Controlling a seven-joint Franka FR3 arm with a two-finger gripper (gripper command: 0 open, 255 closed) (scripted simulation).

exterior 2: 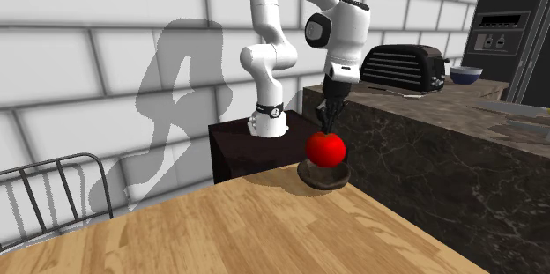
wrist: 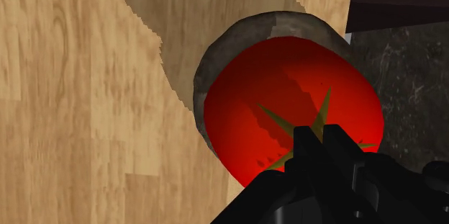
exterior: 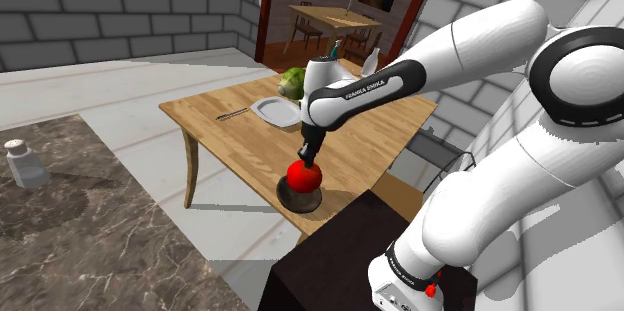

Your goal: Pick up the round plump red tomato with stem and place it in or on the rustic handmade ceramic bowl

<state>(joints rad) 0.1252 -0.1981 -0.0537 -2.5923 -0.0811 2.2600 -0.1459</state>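
The gripper [exterior: 308, 155] points straight down over the bowl [exterior: 299, 199]. Its fingers are drawn almost together and pinch the top of the tomato [exterior: 303, 175] at the stem. In the wrist view the two black fingertips [wrist: 304, 136] sit on the green star of the stem, with the red tomato [wrist: 273, 93] just past them and the bowl's rough grey-brown rim [wrist: 216, 57] curving round its far side. In the second exterior view the tomato [exterior 2: 325, 148] hangs under the gripper [exterior 2: 330, 119], its underside level with the rim of the dark bowl [exterior 2: 323, 176]; I cannot tell whether the two touch. The bowl stands on the wooden table [exterior: 220, 129] at the edge next to the dark stand [exterior: 330, 259]. Farther along the table lie a white plate [exterior: 275, 111], a piece of cutlery [exterior: 232, 114] and a green vegetable [exterior: 292, 83]. A toaster [exterior 2: 405, 63] sits on the marble counter [exterior 2: 441, 149] behind the bowl.
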